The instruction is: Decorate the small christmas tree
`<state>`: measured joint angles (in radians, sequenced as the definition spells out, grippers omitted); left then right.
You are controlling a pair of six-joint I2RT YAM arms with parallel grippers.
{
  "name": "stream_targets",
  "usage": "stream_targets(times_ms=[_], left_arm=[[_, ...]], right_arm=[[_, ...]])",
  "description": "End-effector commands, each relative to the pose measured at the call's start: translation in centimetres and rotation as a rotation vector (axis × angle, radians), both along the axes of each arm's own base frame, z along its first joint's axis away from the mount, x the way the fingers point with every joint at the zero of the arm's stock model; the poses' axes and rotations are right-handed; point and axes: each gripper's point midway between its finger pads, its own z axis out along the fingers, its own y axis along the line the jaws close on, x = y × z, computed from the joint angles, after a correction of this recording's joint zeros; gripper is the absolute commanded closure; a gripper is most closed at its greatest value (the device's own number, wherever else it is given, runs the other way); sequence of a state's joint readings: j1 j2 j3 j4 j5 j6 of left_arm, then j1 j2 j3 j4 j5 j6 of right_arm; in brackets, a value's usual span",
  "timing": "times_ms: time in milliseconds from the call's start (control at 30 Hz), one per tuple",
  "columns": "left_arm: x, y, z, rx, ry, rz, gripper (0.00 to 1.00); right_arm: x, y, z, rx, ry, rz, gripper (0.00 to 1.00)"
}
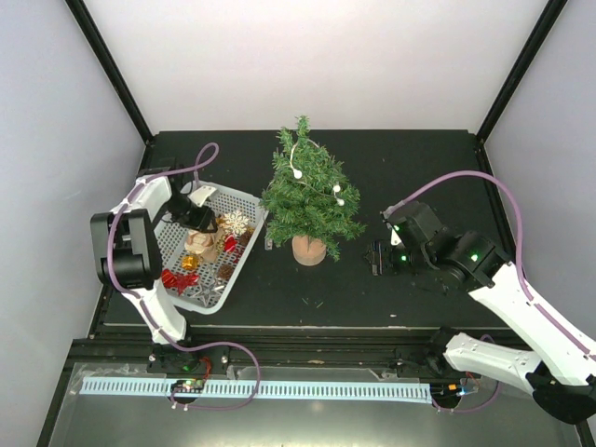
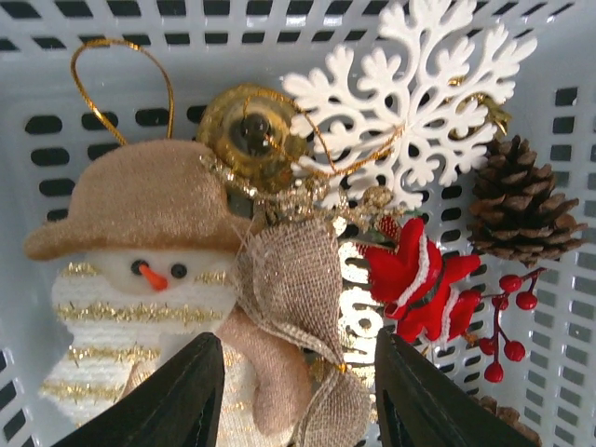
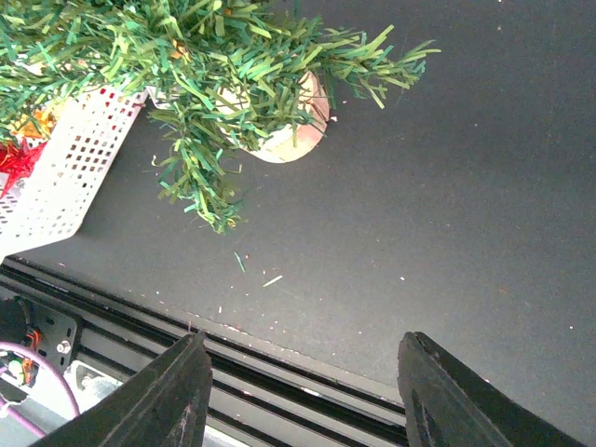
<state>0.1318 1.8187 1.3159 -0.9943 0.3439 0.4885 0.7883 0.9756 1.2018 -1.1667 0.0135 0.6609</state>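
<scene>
Top external view: small christmas tree (image 1: 307, 200) bears only white beads (image 1: 337, 189); ornaments (image 1: 209, 247) fill the basket (image 1: 233, 193); left fingers (image 2: 186, 400), right fingers (image 3: 177, 400) spread, empty.

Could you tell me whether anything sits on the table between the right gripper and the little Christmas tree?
Nothing does: in the top view, the black table between the right gripper and the tree is bare.
</scene>
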Motion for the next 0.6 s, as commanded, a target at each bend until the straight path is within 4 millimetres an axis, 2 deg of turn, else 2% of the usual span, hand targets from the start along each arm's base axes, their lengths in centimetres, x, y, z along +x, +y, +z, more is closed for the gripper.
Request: stream_targets(times_ms=[0,167,567], left_arm=[[1.9,-0.7,0.5,-0.02,-0.041,0.002,0.54],[2.0,-0.9,-0.2,-0.018,-0.029,0.0,0.58],[2.1,-0.4,-1.1,0.021,-0.022,-0.007,0.57]], right_arm=[[0.2,0.4,1.5,0.047,-0.021,-0.005,0.44],[0.1,0.3,1.3,0.044,-0.017,-0.008,0.44],[0.2,0.8,1.0,0.055,-0.009,0.002,0.44]])
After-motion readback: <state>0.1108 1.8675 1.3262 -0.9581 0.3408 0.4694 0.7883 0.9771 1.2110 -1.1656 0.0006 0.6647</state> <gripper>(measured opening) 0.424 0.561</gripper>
